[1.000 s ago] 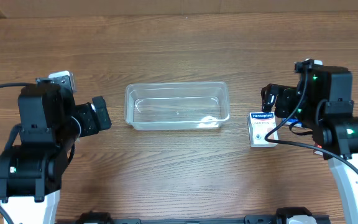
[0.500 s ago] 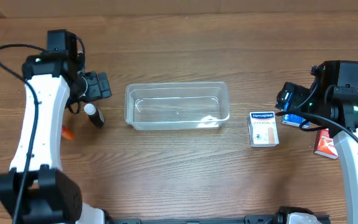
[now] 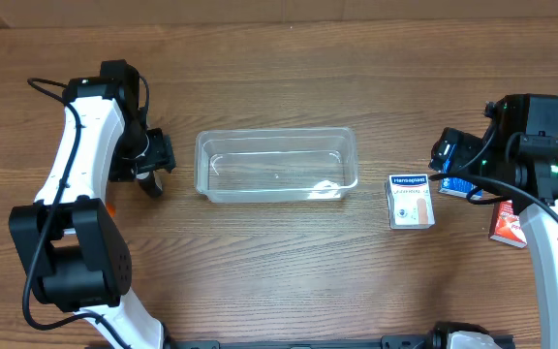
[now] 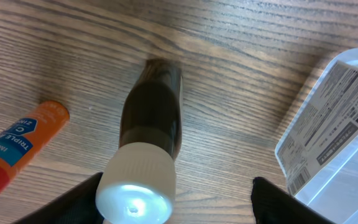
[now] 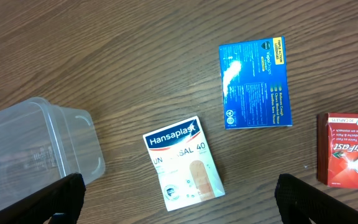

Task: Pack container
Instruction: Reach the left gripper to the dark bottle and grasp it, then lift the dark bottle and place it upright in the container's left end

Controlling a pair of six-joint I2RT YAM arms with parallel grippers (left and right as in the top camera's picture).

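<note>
Even bright light, blurred cap point(image 4: 137, 186) glare

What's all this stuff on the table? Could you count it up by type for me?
Containers: 1 (clear container)
Boxes: 3 (white box, blue box, red box)
Bottles: 1 (dark bottle, white cap)
Tubes: 1 (orange tube)
Total: 6

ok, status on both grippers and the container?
Left gripper open around the dark bottle, not closed. Right gripper open above the Hansaplast box. Container empty; nothing blocking it.
</note>
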